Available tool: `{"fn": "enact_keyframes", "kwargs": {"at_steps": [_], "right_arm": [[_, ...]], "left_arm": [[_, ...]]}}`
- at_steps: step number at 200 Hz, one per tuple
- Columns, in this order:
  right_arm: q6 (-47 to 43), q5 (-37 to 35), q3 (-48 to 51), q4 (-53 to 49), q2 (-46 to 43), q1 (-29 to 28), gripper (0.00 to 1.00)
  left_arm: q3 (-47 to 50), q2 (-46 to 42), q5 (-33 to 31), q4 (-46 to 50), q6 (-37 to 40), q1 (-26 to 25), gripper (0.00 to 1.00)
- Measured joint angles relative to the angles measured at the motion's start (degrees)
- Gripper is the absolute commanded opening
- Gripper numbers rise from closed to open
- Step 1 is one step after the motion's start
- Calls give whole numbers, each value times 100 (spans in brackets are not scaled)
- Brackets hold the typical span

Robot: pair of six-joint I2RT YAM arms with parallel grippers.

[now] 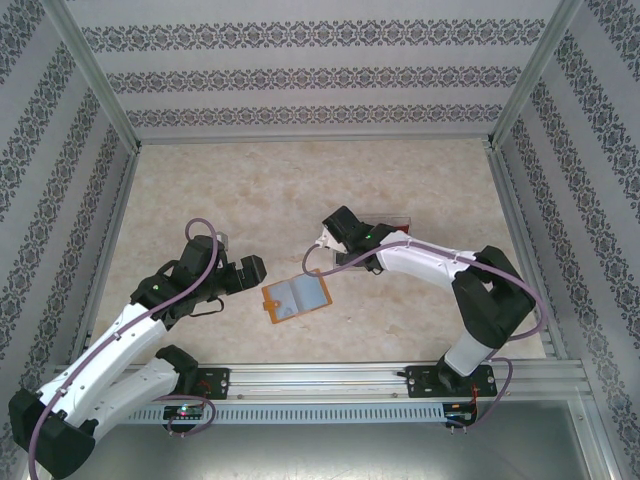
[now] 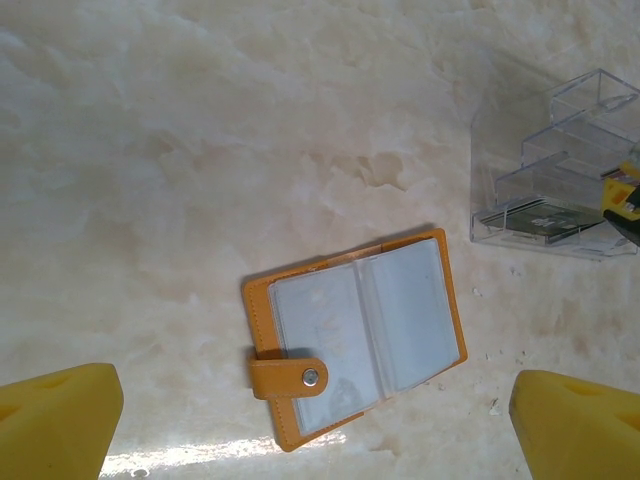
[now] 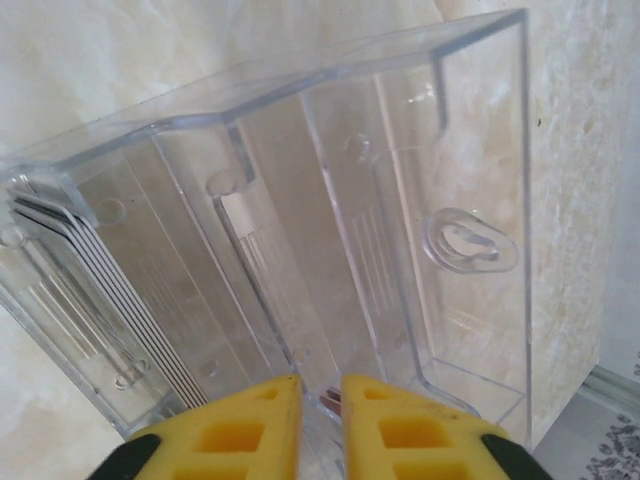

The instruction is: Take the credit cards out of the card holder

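Lying open and flat on the pale marbled tabletop (image 1: pixel 420 180), the small orange-tan leather-like card holder (image 2: pixel 355 335) has its two grey translucent pockets face up. Its snap strap (image 2: pixel 288 376) is folded over the left-hand pocket in the left wrist view. A pale rectangle shows faintly through that pocket; I cannot tell whether it is a card. From above, the card holder sits toward the table's near edge, between the two arms. The left gripper (image 1: pixel 255 275) hovers just beside its left edge with the claw released, its yellow foam fingertips (image 2: pixel 60 420) spread wide and touching nothing. Past the holder's far right corner stands a clear plastic compartment tray (image 2: pixel 555 170). The right gripper (image 3: pixel 320 420) is at that tray. Its yellow pads are drawn almost together with a slim gap, in line with one divider; whether they pinch anything I cannot tell. Several thin pale cards (image 3: pixel 100 295) stand on edge, stacked in the tray's leftmost compartment in the right wrist view.
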State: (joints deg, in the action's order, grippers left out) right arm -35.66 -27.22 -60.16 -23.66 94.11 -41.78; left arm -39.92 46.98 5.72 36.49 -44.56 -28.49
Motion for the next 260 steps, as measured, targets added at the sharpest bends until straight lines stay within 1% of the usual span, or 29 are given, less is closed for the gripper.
{"fn": "enact_keyframes", "kwargs": {"at_steps": [16,21,41,66,98,110,136,157,163,194,205,260], "right_arm": [[273,-26,0,-52,-144,-48,5],[374,-24,0,-70,-203,-70,0],[925,98,-37,-280,-507,-254,0],[1849,435,-210,-546,-780,-562,0],[3296,1029,-269,-815,-920,-713,0],[3836,1294,-267,-896,-920,-710,0],[4848,1869,-66,-780,-925,-713,0],[5421,2243,334,-555,-914,-713,0],[5545,2317,424,-522,-894,-713,0],[5941,2583,682,-306,-632,-713,0],[5982,2640,713,-238,-527,-713,0],[6065,2977,772,179,-2,-713,0]], "left_arm": [[50,22,2,-7,-35,0,99],[79,42,2,-9,-50,0,99],[184,221,26,-28,-111,0,96],[262,487,140,-149,-240,0,87],[361,798,389,-428,-446,0,71],[400,925,479,-527,-527,0,68],[446,1204,616,-715,-673,0,49],[448,1434,717,-898,-798,0,32],[448,1521,758,-970,-826,0,30],[446,2039,896,-1213,-852,0,28],[446,2203,929,-1268,-859,-2,26],[444,2793,997,-1493,-868,-109,25]]}}
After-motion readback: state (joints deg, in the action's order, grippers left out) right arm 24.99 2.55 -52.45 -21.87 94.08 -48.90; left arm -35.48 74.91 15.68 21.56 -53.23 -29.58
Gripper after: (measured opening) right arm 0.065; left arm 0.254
